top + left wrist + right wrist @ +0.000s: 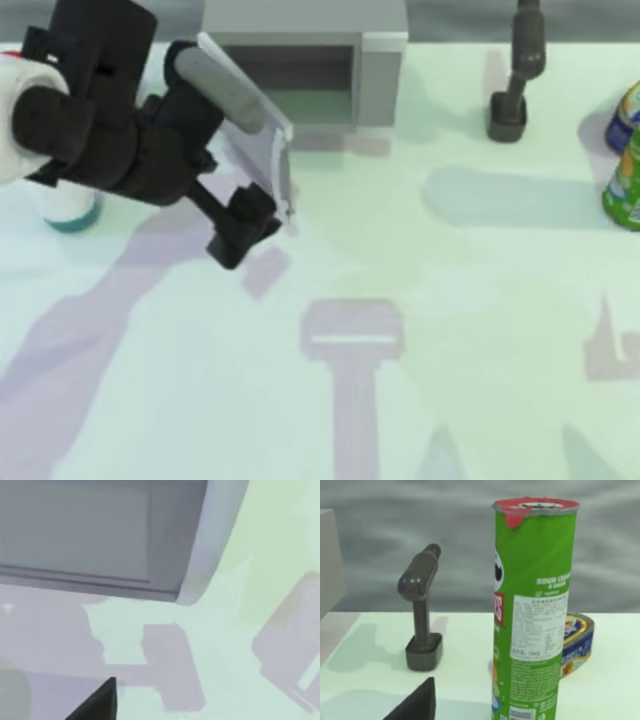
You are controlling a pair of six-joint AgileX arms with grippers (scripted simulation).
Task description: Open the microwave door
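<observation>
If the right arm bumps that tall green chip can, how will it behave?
The green chip can would likely tip: it is tall and narrow on a small base. Once down, its round body would probably roll. It stands close to the blue tin, which might stop it on that side. The left gripper is at the microwave door.

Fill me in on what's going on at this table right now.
The left gripper is at the free edge of the microwave door, which stands swung well out from the microwave at the table's back, leaving the cavity exposed. The right arm is out of the top view; its wrist camera faces a green chip can and a dark drill on the right side.
</observation>
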